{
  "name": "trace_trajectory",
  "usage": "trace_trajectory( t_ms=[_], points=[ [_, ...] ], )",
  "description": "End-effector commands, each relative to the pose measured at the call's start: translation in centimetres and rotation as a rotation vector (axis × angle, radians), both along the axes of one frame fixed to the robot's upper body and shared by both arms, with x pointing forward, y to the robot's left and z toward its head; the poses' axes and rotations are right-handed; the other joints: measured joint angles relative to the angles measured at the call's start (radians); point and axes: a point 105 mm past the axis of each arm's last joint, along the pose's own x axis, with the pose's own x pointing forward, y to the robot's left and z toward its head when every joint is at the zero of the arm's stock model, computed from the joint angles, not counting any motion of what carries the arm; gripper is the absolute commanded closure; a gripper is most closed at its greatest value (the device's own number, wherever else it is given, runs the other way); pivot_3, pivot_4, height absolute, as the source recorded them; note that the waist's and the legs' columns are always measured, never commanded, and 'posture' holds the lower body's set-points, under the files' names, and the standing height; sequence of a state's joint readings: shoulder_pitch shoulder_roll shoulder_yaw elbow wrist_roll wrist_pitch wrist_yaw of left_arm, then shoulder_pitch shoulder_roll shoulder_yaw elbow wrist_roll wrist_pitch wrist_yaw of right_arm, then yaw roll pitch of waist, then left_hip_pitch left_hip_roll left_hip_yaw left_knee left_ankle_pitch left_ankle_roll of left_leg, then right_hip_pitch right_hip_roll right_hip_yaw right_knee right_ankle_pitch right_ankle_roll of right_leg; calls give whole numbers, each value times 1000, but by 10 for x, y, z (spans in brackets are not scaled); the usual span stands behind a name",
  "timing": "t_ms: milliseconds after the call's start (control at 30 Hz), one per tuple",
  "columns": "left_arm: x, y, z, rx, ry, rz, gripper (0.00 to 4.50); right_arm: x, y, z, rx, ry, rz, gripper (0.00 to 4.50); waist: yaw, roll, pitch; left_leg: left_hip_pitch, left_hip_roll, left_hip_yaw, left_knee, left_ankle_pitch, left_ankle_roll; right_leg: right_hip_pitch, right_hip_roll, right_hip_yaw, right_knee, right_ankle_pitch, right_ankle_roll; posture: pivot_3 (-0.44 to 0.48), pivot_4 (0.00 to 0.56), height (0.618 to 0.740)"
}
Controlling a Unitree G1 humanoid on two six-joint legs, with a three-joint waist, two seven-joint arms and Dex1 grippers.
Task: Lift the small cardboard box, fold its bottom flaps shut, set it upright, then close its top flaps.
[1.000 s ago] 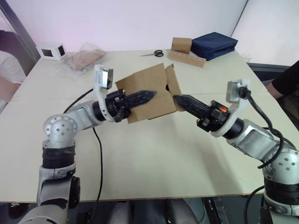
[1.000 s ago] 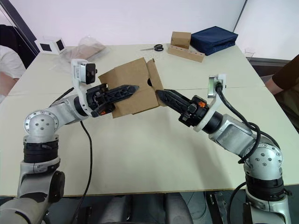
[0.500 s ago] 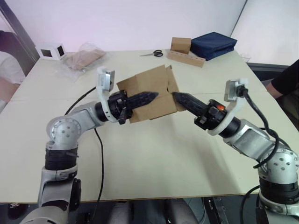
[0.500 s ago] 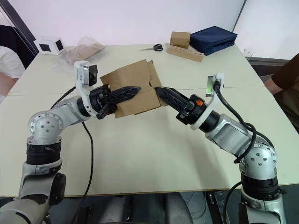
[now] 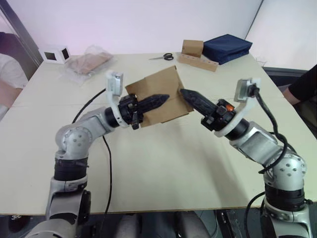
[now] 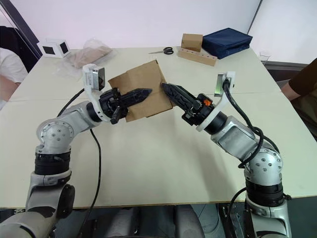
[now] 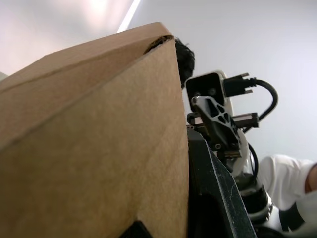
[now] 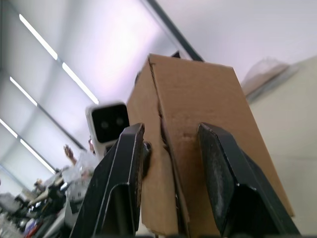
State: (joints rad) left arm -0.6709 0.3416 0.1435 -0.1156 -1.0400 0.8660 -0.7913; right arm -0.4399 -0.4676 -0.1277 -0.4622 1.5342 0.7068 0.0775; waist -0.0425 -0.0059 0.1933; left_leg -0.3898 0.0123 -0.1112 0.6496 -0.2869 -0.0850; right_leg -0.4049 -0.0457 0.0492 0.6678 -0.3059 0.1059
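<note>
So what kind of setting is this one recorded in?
Probably a lab or office workroom, not a home: a large pale table against plain white walls, carrying loose work items such as scissors, a dark blue case and a white cube box, with ceiling strip lights in the right wrist view.

No lettering, label, brand, number or sign can be read on anything; the small cardboard box looks unprinted as far as its visible faces show.

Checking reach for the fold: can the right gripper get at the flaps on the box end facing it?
Probably yes: the right gripper is open, its fingers against that end of the small cardboard box, nothing between.
</note>
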Motion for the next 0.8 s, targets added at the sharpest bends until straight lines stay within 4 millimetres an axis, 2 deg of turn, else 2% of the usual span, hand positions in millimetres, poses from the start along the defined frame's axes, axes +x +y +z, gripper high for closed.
trace_trajectory(
  t_ms=[33, 367, 633, 800],
  points=[
    [0, 1, 21, -69, -19, 7, 4500, -6, 14, 7, 8, -47, 48, 2775, 0, 0, 0, 0, 0, 0, 0, 0, 0, 0, 0, 0, 0, 0, 0, 0, 150, 740],
    [-7, 3, 28, -100, 1, -32, 4500, 1, 20, 0, -3, -45, 42, 2775, -1, 0, 0, 0, 0, 0, 0, 0, 0, 0, 0, 0, 1, 0, 0, 0, 150, 740],
    [-22, 8, 23, -45, 1, -121, 4500, 7, -4, 2, -21, -51, -7, 2775, -1, 0, 0, 0, 0, 0, 0, 0, 0, 0, 0, 0, 1, 0, 0, 0, 150, 740],
    [-22, 7, 14, 77, -118, -79, 4500, 3, -15, 4, -39, -68, 3, 2775, -1, 0, 0, 0, 0, 0, 0, 0, 0, 0, 0, 0, 1, 0, 0, 0, 150, 740]
  ],
)
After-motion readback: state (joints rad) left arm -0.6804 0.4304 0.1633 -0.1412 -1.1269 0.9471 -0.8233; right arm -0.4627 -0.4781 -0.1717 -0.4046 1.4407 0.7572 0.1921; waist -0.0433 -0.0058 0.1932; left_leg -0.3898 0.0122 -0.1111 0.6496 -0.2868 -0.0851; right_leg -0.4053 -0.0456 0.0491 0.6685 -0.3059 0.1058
